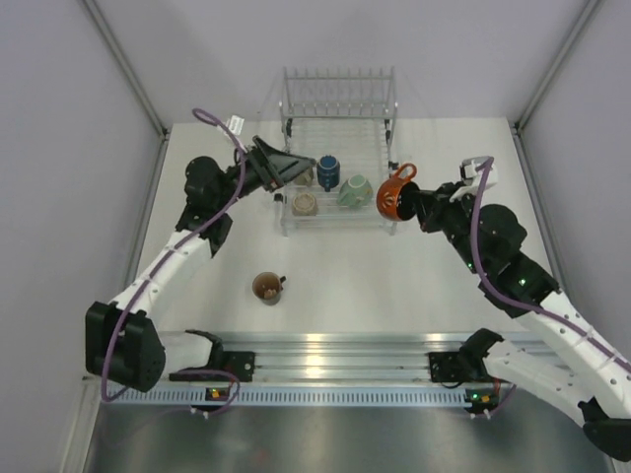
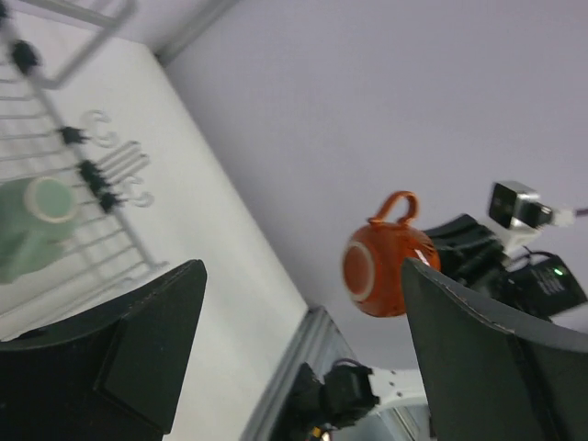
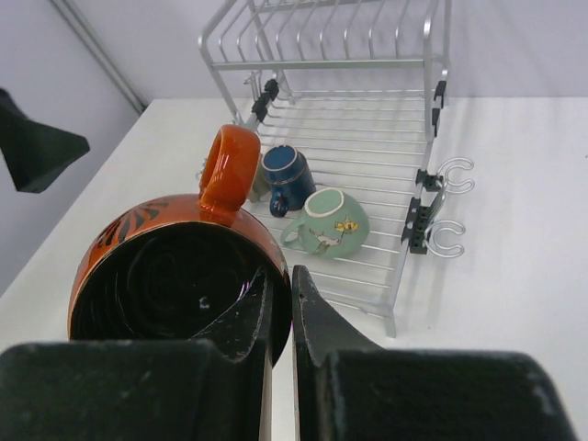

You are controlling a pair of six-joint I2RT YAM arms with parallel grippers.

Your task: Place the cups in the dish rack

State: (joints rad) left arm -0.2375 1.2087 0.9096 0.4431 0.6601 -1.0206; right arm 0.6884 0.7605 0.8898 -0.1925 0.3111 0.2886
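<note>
The wire dish rack (image 1: 338, 118) stands at the table's far middle; it also shows in the right wrist view (image 3: 367, 138). In it lie a dark blue mug (image 1: 328, 170), a mint-green mug (image 1: 355, 190) and a beige mug (image 1: 305, 203). My right gripper (image 1: 414, 204) is shut on the rim of the orange-brown mug (image 3: 165, 266) and holds it in the air at the rack's right front corner. My left gripper (image 1: 296, 169) is open and empty over the rack's left side. A tan-brown mug (image 1: 268, 287) stands on the table in front of the rack. No black mug is in view.
An aluminium rail (image 1: 325, 360) with the arm bases runs along the near edge. Grey walls and slanted frame posts (image 1: 128, 69) close in both sides. Two wire hooks (image 3: 450, 202) stick out from the rack's right side.
</note>
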